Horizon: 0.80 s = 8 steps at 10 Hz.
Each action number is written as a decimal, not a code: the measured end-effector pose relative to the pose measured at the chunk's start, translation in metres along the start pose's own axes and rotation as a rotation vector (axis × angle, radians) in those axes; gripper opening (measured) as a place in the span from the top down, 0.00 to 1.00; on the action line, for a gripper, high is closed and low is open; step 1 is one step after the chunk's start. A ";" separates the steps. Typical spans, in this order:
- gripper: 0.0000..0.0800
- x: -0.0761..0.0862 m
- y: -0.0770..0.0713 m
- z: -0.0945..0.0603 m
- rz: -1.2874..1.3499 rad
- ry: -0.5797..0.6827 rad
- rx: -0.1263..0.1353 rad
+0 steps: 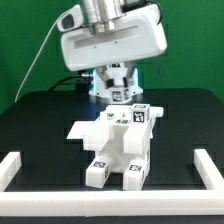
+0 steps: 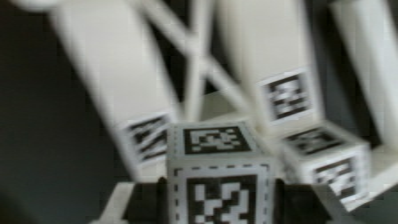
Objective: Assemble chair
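Observation:
The partly joined white chair (image 1: pixel 115 140) stands in the middle of the black table, its blocky pieces carrying black-and-white tags. My gripper (image 1: pixel 119 96) hangs just behind and above the chair's far end. In the wrist view my gripper (image 2: pixel 222 205) has its dark fingers (image 2: pixel 153 192) pressed on both sides of a tagged white chair piece (image 2: pixel 222 160). Beyond it I see more tagged cubes (image 2: pixel 317 140) and long white bars (image 2: pixel 125 70) of the chair, blurred. What the held piece joins to is hidden.
Low white border rails run along the exterior view's left (image 1: pixel 10 168), right (image 1: pixel 208 168) and front (image 1: pixel 110 208) of the black table (image 1: pixel 40 125). A green wall stands behind. The arm's large white body (image 1: pixel 110 40) hangs over the back of the table.

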State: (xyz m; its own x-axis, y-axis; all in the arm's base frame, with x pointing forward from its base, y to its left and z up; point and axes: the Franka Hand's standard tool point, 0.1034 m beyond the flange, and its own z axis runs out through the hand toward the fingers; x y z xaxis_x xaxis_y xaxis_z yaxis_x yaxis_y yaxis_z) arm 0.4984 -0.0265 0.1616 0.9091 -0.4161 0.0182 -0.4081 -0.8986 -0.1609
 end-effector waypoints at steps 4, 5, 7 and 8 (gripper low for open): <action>0.65 0.017 0.006 0.003 -0.136 0.031 -0.033; 0.65 0.016 0.007 0.008 -0.127 0.028 -0.037; 0.65 0.015 0.008 0.014 -0.117 0.019 -0.041; 0.65 0.014 0.008 0.016 -0.117 0.016 -0.044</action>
State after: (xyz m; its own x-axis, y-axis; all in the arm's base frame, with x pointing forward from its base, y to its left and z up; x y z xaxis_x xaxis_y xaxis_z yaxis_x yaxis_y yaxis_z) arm 0.5095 -0.0376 0.1451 0.9495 -0.3098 0.0505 -0.3028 -0.9463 -0.1130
